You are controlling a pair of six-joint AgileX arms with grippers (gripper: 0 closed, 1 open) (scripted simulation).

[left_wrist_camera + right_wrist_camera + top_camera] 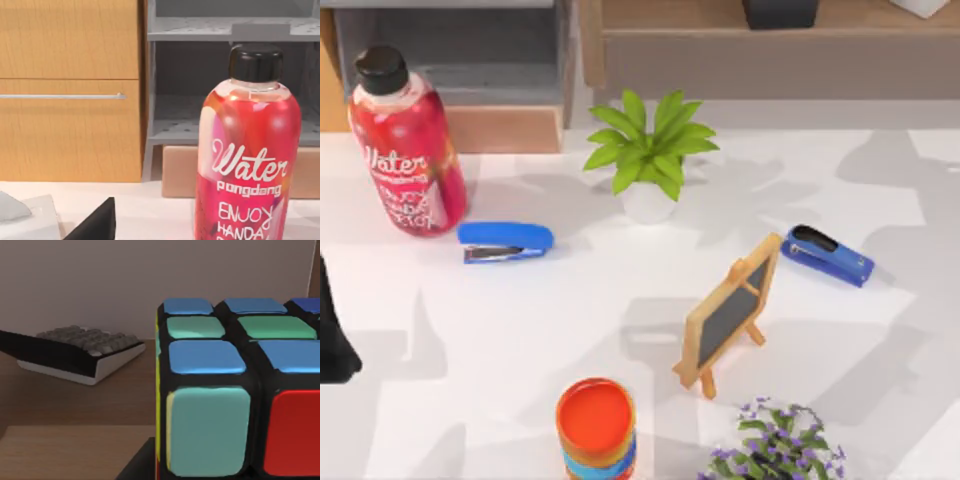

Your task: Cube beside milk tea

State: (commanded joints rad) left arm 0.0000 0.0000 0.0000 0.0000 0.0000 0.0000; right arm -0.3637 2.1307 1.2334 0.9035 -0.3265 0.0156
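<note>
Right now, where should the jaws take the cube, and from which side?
Probably by two opposite side faces of the cube, at mid-height: they are flat and parallel. Come in level from the right wrist camera's side, since the cube sits upright on the wooden surface with a wall behind it and the calculator apart from it.

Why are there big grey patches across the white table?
Top view: shadows cast on the table, including those of the plant and the little chalkboard easel. Left wrist view: soft highlights on the water bottle. Right wrist view: the cube is evenly lit.
</note>
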